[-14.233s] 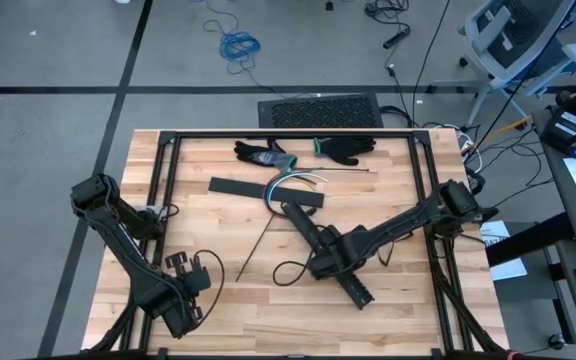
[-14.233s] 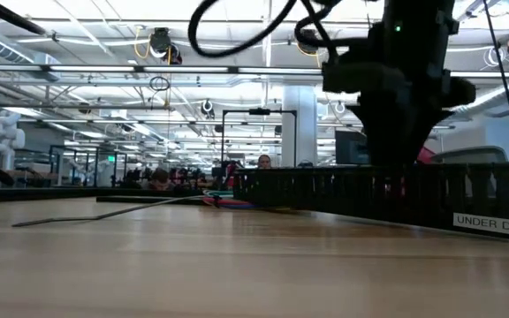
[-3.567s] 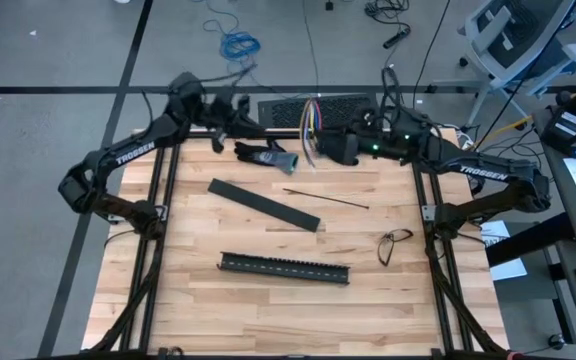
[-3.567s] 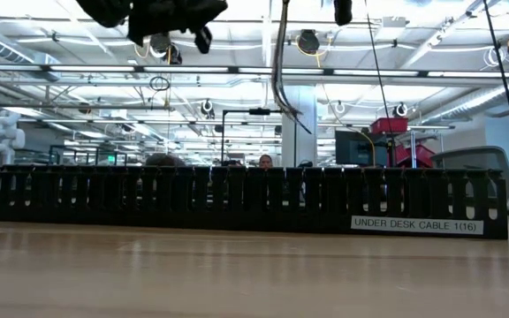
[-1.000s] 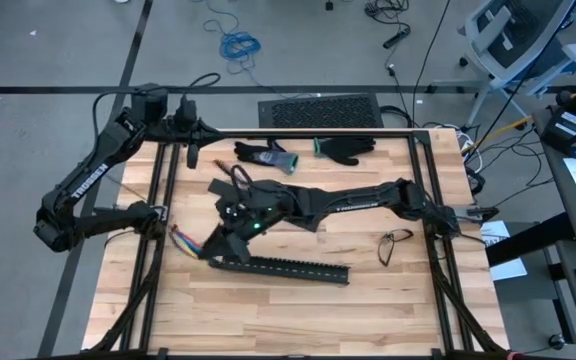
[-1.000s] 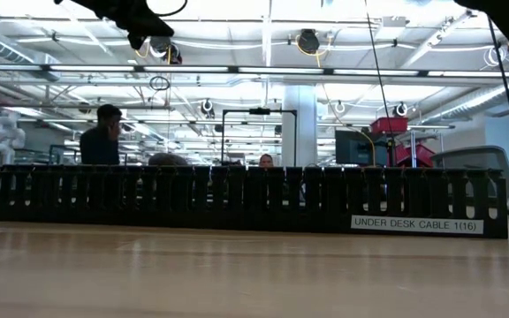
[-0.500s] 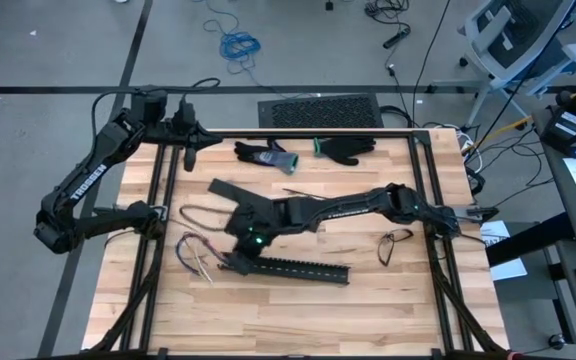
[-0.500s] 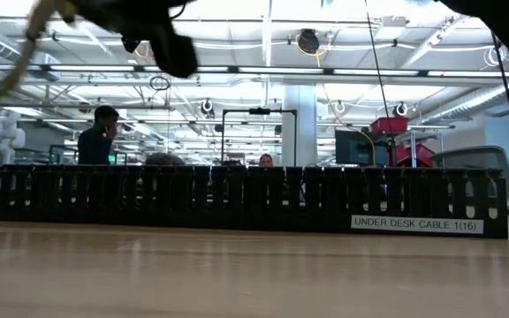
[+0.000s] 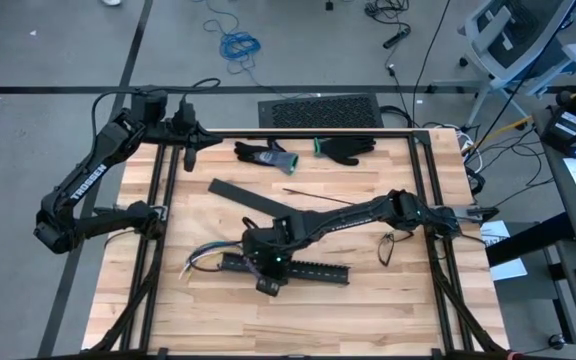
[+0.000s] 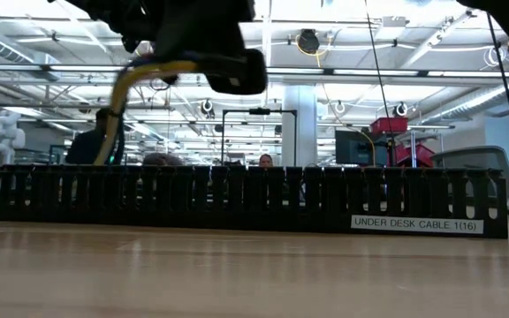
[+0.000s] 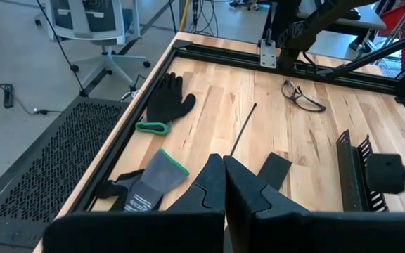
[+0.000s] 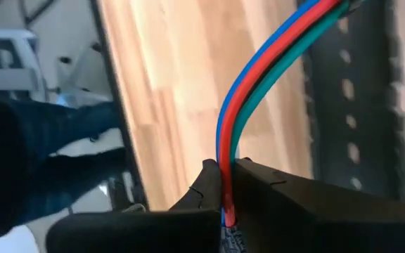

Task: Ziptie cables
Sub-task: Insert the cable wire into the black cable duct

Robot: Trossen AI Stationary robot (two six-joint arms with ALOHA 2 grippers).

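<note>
The right end effector (image 9: 268, 283) is clenched on the bundle of thin red, blue, green and yellow wires (image 9: 206, 256). The right wrist view shows the strands (image 12: 273, 63) pinched between its two dark fingers (image 12: 209, 184). It hangs low over the near edge of the long black slotted plastic duct (image 9: 308, 269). From the grip the wires cross the duct's end and trail away over the bare wooden table (image 9: 388, 315), loose tips fanned apart on the far side of the duct from the end effector. In the low view a yellow strand (image 10: 129, 88) droops in a curve below the dark end effector (image 10: 203, 53), above the duct wall (image 10: 263, 199).

Handling, as a judgement: the wires look very light and somewhat springy. They leave the fingers in a smooth, wide arc and hold that curve. The insulation looks smooth, so single strands could slide out of a pinch or splay apart. A better hold would be near mid-length with all strands gathered, leaving both ends free for a tie. The present grip looks close to one end.

The left end effector (image 11: 223, 184) is clenched on nothing, parked off the far-left corner of the table frame, well apart from the wires. Beyond its fingertips lie a grey glove with green cuff (image 11: 146, 190), a black glove (image 11: 167, 102), a thin black zip tie (image 11: 243, 128), a flat black strip (image 11: 275, 169) and safety glasses (image 11: 302, 95).
</note>
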